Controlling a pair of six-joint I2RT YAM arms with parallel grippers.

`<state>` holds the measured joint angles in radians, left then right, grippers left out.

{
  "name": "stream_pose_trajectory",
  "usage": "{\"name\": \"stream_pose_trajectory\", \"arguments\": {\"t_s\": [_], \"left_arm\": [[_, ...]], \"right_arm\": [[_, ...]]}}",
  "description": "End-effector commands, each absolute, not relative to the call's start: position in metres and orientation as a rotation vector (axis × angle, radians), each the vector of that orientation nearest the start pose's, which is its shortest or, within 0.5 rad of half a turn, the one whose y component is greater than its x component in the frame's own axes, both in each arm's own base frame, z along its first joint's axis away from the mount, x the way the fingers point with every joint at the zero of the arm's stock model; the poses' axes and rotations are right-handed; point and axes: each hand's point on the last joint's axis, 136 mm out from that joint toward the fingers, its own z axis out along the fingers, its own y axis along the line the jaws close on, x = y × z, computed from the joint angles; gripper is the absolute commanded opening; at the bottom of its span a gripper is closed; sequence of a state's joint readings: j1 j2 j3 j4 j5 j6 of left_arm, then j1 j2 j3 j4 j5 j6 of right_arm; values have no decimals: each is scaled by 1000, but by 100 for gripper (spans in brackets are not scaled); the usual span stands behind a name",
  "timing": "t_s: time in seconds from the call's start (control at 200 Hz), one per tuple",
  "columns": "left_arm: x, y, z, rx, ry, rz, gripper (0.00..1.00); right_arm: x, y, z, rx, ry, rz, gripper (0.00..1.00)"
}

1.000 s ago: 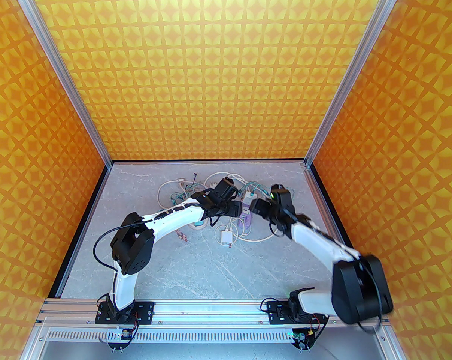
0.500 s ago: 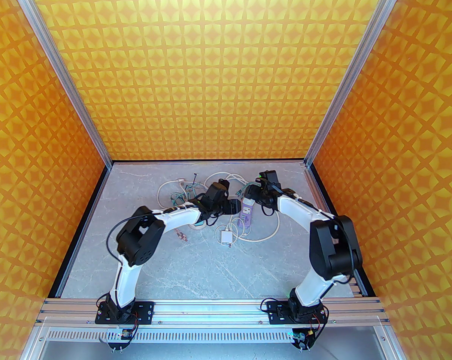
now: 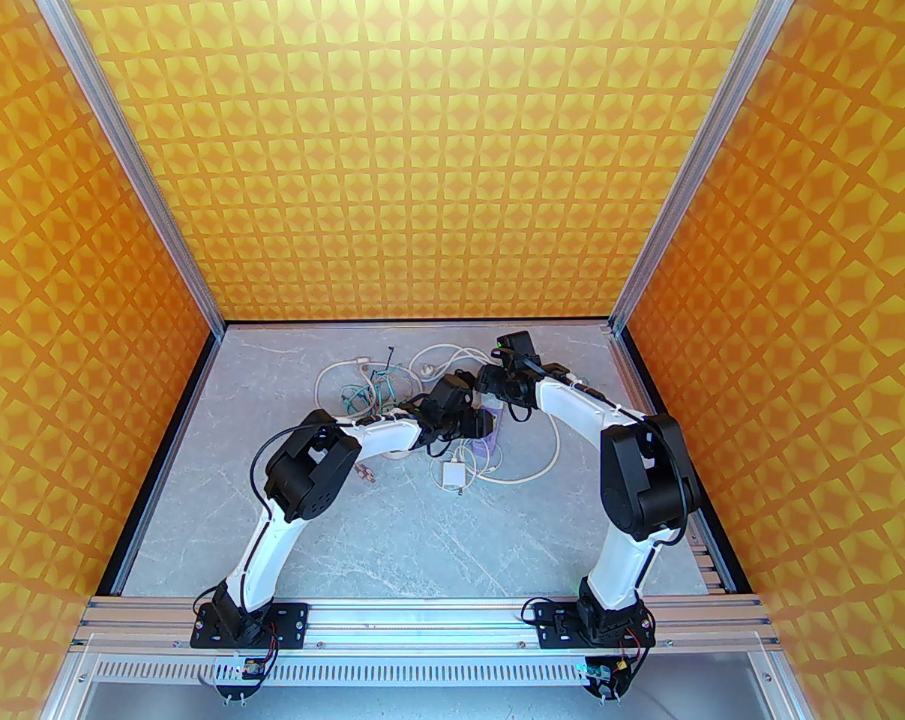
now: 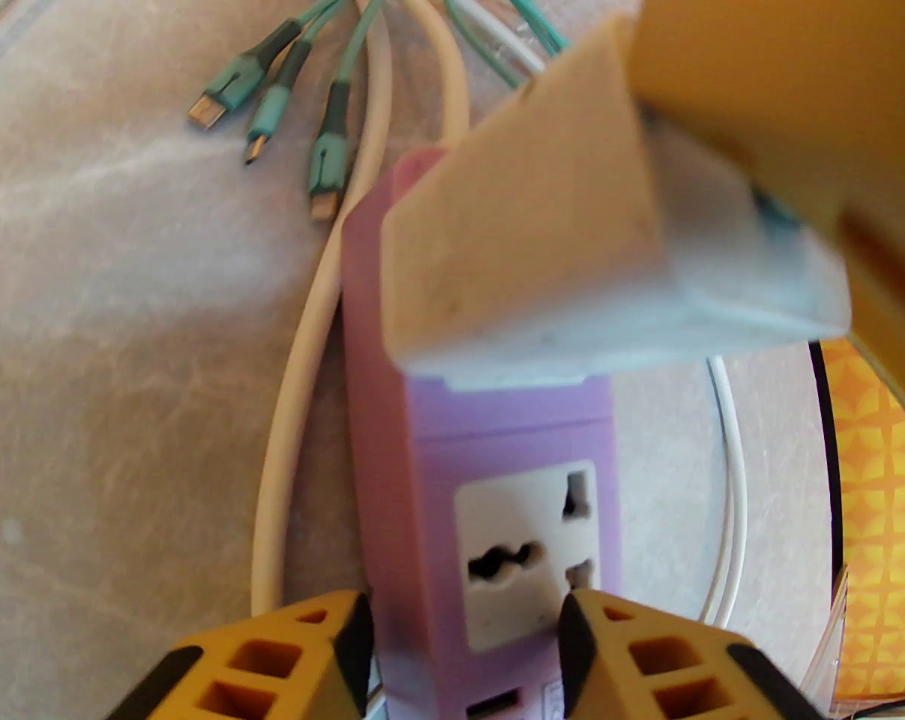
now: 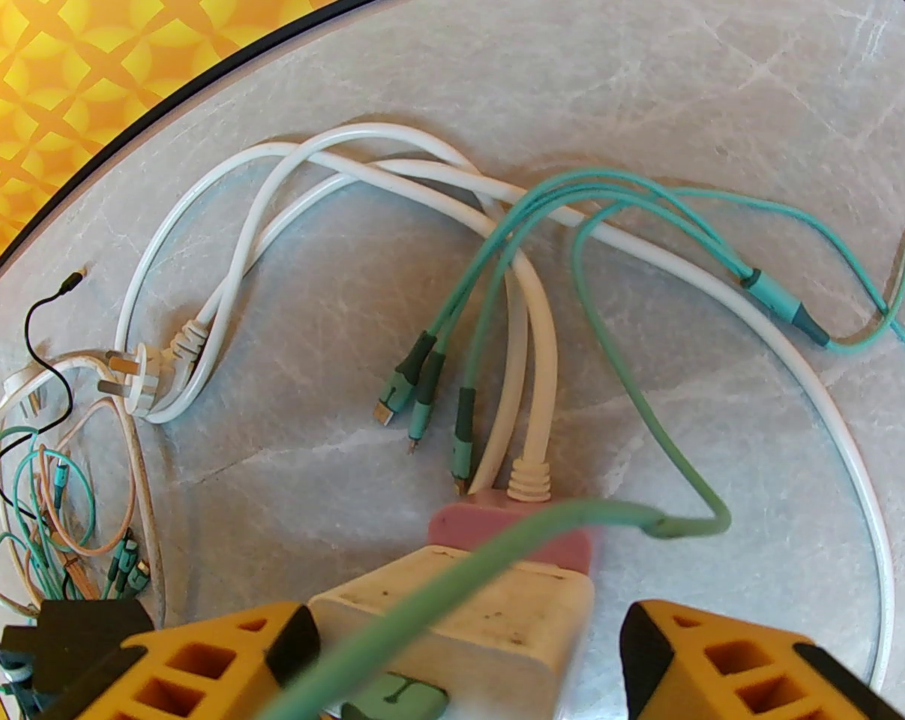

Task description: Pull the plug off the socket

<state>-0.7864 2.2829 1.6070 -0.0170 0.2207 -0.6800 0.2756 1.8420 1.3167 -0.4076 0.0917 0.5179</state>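
As the right end effector (image 5: 467,627) straddles the plug (image 5: 527,627), edges seem clear.

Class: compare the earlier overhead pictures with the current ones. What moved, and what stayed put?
The left gripper slid right to straddle the purple strip. The right gripper moved left and farther back, over the white plug, jaws open. Plug still seated; strip and cables unmoved.

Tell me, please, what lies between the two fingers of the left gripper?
The purple power strip lies between the fingers of the left gripper, with its empty white socket facing up. The left wrist view shows this.
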Motion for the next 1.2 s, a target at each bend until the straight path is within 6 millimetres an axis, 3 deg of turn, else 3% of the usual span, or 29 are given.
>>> {"name": "stream_pose_trajectory", "arguments": {"t_s": [0.0,0.215,0.395,0.645,0.89,1.07,1.195], "left_arm": [[394,-467,46,291,2465,-982,46],[383,-479,51,330,2454,-994,46],[375,-481,55,325,2442,-1015,48],[373,-472,60,315,2427,-996,51],[374,-470,55,304,2442,-973,50],[375,-470,51,301,2458,-962,49],[376,-470,49,296,2463,-960,48]], "right_arm": [[453,103,85,344,2536,83,72],[440,100,111,369,2453,108,74],[431,105,117,371,2399,191,75],[439,120,103,331,2439,221,75],[451,118,85,299,2488,131,71],[460,115,84,266,2486,76,70],[462,122,87,271,2462,139,71]]}}
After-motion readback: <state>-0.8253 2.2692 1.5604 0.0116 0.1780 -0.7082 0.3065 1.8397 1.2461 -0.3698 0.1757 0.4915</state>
